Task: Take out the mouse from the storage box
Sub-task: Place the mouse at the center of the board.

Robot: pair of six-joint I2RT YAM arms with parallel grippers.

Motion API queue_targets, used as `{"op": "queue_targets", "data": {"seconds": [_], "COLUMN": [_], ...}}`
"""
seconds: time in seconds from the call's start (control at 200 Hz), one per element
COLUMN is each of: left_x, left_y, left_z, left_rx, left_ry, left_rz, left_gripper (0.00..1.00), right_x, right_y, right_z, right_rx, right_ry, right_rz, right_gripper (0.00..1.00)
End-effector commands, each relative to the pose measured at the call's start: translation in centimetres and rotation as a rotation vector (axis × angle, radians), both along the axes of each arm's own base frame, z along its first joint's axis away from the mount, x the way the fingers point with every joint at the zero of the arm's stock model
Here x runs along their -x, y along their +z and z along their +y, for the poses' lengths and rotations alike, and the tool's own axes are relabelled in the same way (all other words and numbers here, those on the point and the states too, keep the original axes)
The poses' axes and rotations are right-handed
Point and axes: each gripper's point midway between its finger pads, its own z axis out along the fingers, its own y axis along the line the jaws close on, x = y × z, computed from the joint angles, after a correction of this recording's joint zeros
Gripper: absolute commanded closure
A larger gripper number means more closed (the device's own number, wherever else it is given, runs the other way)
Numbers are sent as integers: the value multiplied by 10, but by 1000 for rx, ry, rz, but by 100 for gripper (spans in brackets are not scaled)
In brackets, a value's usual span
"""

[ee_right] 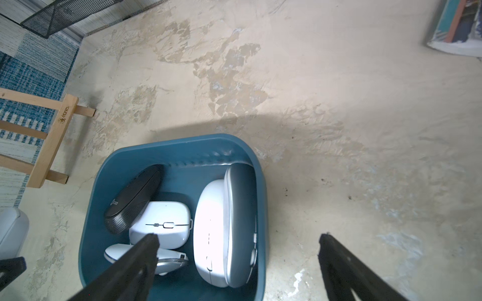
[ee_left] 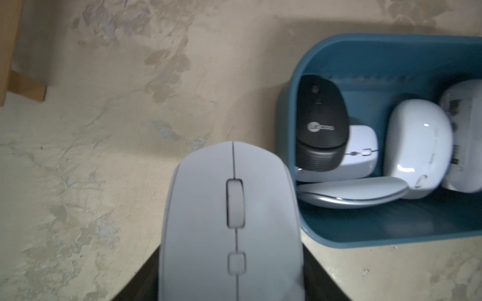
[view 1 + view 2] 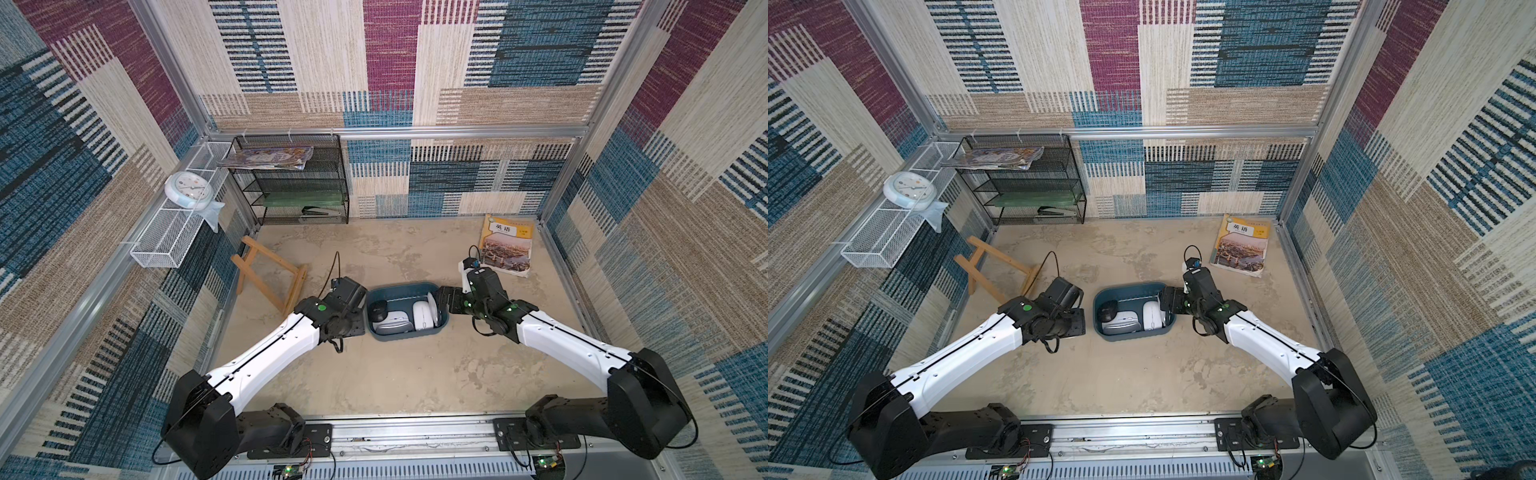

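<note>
Pale grey mouse [image 2: 232,221] with scroll wheel, pinched in your left gripper [image 2: 233,281] just outside the teal-blue storage box [image 1: 262,198] on the surface [image 1: 339,130], black mouse [image 2: 320,125] and white mice [image 1: 208,234] inside, your right gripper [image 1: 238,242] spread wide over its opposite end.

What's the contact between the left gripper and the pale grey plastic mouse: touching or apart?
Touching: the left wrist view shows the left gripper clamping the mouse.

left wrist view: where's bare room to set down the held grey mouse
Widest bare patch: tabletop to the left of the storage box. Another behind the box. Inside the box it's crowded with mice.
</note>
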Motion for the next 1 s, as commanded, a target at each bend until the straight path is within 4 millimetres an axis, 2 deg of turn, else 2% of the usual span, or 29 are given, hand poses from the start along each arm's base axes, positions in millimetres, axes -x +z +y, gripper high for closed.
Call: {"op": "queue_targets", "data": {"seconds": [0.0,0.175,0.511,0.646,0.836,0.997], "left_x": [6,18,26,29,30,29], "left_y": [-15,-40,-72,-81,-84,-77], "left_z": [10,23,31,36,43,42], "left_rx": [69,72,91,87,69,86], "left_ry": [68,109,131,150,174,170], "left_rz": [29,77,108,111,112,93], "left_gripper": [56,56,53,50,37,25], "right_x": [0,-1,11,13,19,23], "right_y": [0,-9,-37,-44,-54,-55], "right_z": [15,43,114,132,153,166], "right_rx": [2,19,99,137,138,183], "right_ry": [32,88,249,289,348,377], "right_rz": [7,47,130,143,178,176], "right_gripper": [2,2,2,2,3,4]}}
